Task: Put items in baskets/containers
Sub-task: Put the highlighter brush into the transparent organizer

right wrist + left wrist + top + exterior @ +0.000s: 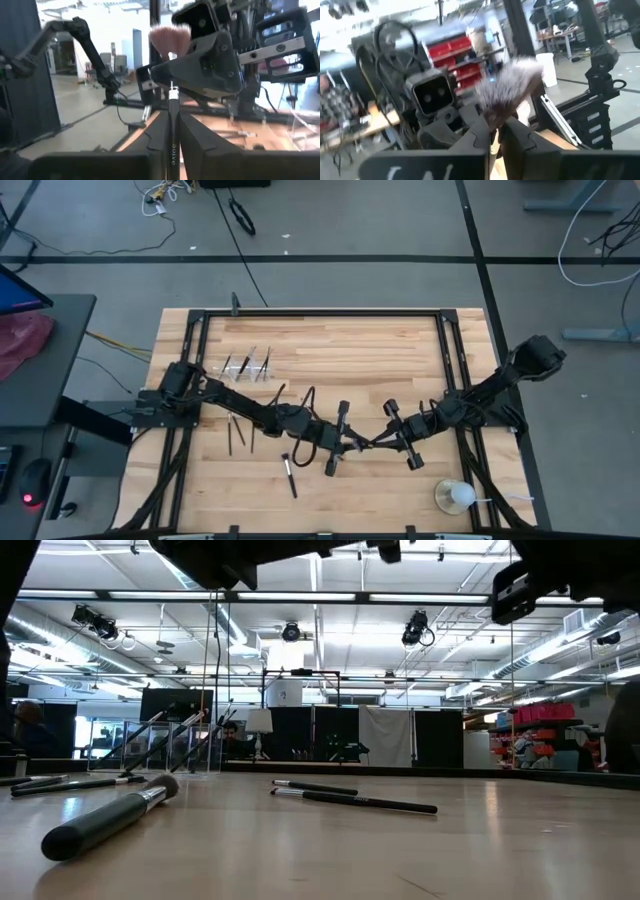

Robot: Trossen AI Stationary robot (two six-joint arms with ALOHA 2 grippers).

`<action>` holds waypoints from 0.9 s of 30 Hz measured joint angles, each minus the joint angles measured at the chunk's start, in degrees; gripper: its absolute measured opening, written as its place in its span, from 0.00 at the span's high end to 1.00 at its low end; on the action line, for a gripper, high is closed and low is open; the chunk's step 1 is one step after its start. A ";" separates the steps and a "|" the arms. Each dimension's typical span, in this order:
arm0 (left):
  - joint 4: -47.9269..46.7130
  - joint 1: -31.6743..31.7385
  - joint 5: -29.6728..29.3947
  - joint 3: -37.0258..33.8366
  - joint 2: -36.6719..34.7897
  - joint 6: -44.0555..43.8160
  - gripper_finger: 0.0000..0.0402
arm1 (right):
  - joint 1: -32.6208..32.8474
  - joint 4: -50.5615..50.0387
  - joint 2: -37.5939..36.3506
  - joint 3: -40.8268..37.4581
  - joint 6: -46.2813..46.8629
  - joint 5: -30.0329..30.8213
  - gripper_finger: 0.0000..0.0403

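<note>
Both grippers meet above the table's middle on one makeup brush with a black handle, a silver ferrule (172, 93) and a fluffy bristle head (510, 80). My left gripper (352, 443) comes from the left and my right gripper (372, 443) from the right; each is shut on this brush. The clear brush holder (246, 366) stands near the far left, with a few brushes leaning in it (170, 740). Other brushes lie flat on the wood: one (290, 476) near the middle front and a few (237, 430) under the left arm. My left gripper pinches the brush between its two fingers (479, 134), just below the bristle head (496, 116), which sticks out past the fingertips. The brush is lifted clear of the table. My right gripper pinches the black handle (171, 131) between its two fingers. The handle runs along the fingers and points out past their tips toward the left gripper. The ferrule and the bristle head (170, 37) stand beyond them.
A white round object on a dish (455, 497) sits at the near right corner. In the low view a thick brush (110, 820) lies near the front left and two thin ones (350, 801) at the middle. A black frame (320, 313) borders the tabletop.
</note>
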 joint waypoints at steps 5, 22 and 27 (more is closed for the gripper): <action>-10.39 -1.89 -12.23 0.00 -2.47 -2.01 0.93 | 0.00 -2.64 -0.02 -0.06 1.25 5.21 0.77; -91.67 -4.62 -53.62 0.08 -24.10 -48.91 0.93 | -0.02 -8.24 -0.04 -1.99 8.16 15.45 0.63; -119.38 -1.31 -56.60 0.08 -29.63 -68.80 0.93 | -0.02 -8.36 -0.04 -1.99 8.16 15.45 0.63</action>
